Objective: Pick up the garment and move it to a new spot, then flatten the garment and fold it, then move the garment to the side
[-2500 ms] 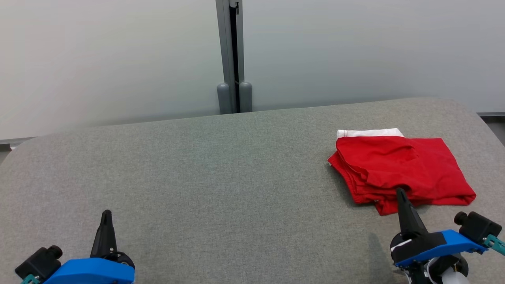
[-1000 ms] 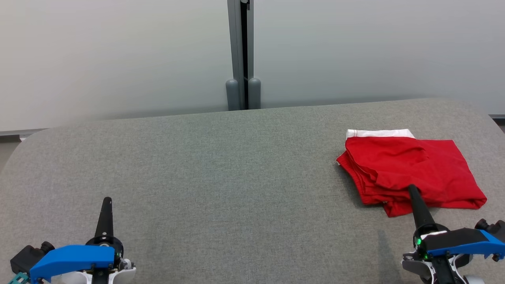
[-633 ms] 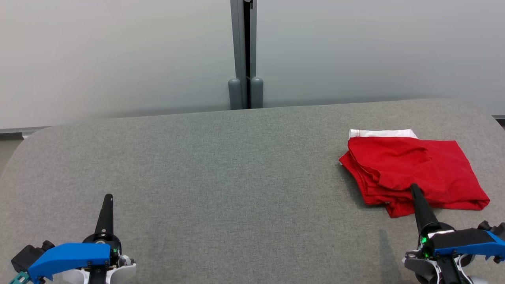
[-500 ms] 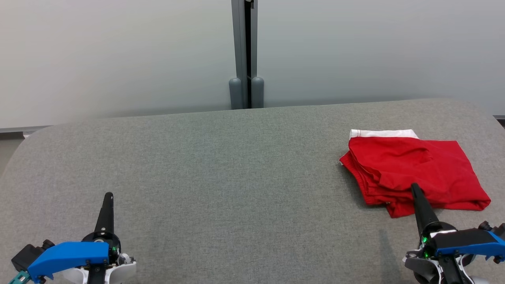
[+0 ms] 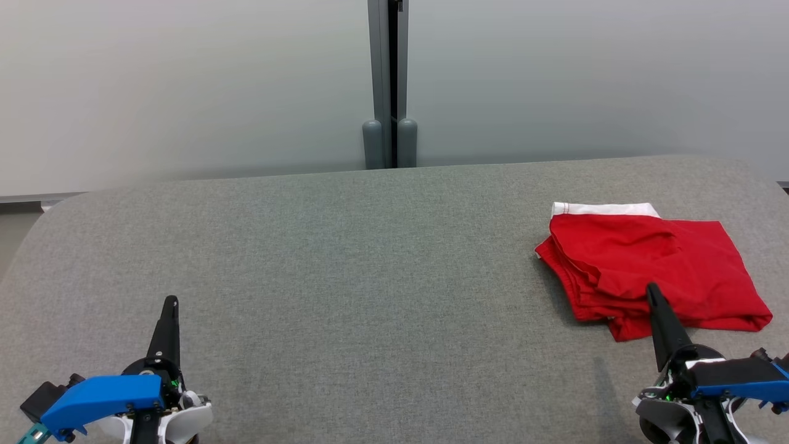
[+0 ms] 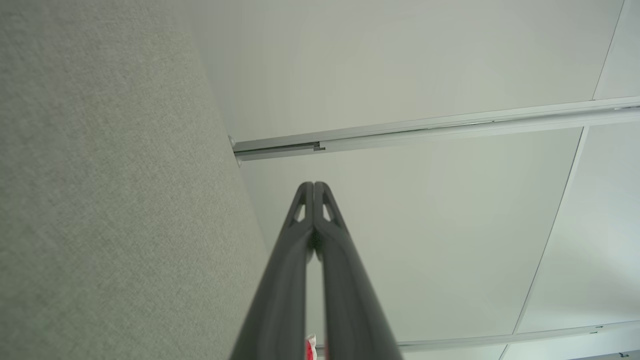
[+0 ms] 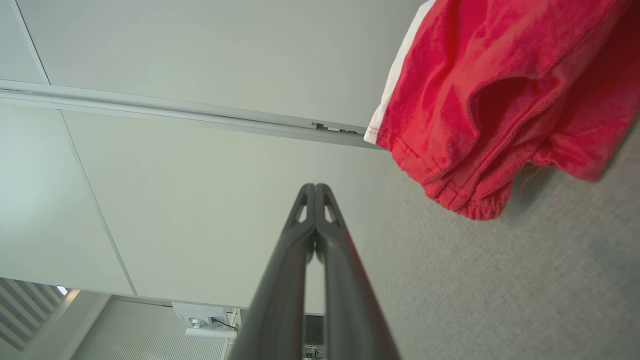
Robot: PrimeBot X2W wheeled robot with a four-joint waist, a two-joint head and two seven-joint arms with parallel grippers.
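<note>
The garment (image 5: pixel 653 265) is a red pair of shorts with a white waistband, folded into a compact stack at the right side of the grey table (image 5: pixel 345 259). In the right wrist view the garment (image 7: pixel 505 95) lies at the upper right. My right gripper (image 5: pixel 651 290) is shut and empty; its tip stands in front of the garment's near edge, above the cloth. At the lower left, far from the garment, my left gripper (image 5: pixel 171 301) is shut with nothing in it. Both wrist views show the fingertips pressed together, left gripper (image 6: pixel 313 186), right gripper (image 7: pixel 315 187).
Pale wall panels with a grey vertical post (image 5: pixel 389 86) stand behind the table's far edge. The table's rounded left corner (image 5: pixel 55 209) and right corner (image 5: pixel 755 169) mark its limits. Bare grey fabric spans the middle and left.
The head camera has turned, shifting the whole scene rightward. Both grippers have stayed nearly in place and rolled at the wrist. The garment lies as before.
</note>
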